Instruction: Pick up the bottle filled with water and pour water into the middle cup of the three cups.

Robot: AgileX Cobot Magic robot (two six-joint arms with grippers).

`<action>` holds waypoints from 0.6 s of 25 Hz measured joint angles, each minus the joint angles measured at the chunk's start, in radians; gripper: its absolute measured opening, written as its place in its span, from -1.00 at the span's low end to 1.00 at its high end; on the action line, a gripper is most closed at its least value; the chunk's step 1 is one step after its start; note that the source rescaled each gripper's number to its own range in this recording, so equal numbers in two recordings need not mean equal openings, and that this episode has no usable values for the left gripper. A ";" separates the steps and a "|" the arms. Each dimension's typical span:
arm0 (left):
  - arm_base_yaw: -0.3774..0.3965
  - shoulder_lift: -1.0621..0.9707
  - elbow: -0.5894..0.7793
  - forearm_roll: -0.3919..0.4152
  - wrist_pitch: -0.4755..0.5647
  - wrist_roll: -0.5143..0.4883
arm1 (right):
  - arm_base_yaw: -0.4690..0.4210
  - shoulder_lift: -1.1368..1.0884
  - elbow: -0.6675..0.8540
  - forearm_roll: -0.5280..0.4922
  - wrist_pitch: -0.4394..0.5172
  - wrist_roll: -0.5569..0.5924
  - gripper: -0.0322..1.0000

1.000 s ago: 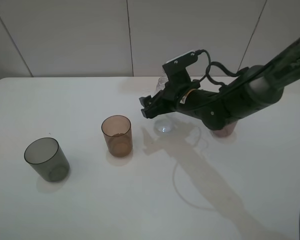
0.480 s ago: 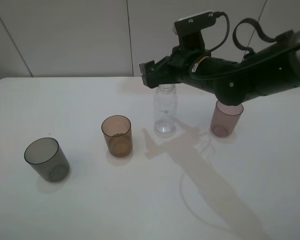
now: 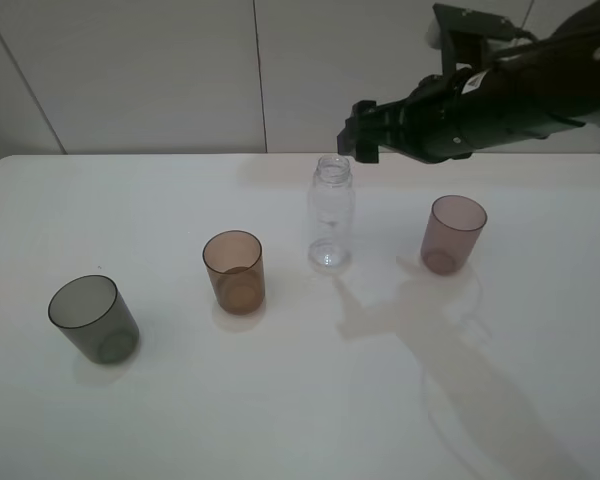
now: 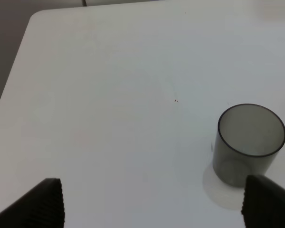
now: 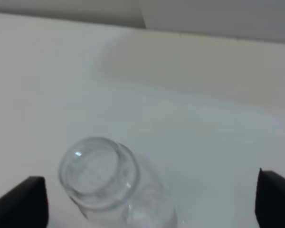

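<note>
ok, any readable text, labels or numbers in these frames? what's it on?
None readable.
The bottle: clear, no label.
The three cups, grey, amber, pink: no print or markings.
The right arm: a small pale spot on its housing, too small and blurred to read.

bottle (image 3: 331, 214) between middle cup (image 3: 234, 271) (left) and right cup (image 3: 453, 234)
</note>
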 joint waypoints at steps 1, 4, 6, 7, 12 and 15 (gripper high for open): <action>0.000 0.000 0.000 0.000 0.000 0.000 | -0.034 -0.014 0.000 -0.020 0.072 0.028 0.66; 0.000 0.000 0.000 0.000 0.000 0.000 | -0.125 -0.081 0.000 -0.102 0.258 0.106 0.66; 0.000 0.000 0.000 0.000 0.000 0.000 | -0.175 -0.151 0.000 -0.161 0.353 0.143 0.66; 0.000 0.000 0.000 0.000 0.000 0.000 | -0.197 -0.191 0.000 -0.184 0.398 0.150 0.66; 0.000 0.000 0.000 0.000 0.000 0.000 | -0.249 -0.408 0.000 -0.297 0.580 0.164 0.66; 0.000 0.000 0.000 0.000 0.000 0.000 | -0.252 -0.535 0.000 -0.352 0.674 0.164 0.66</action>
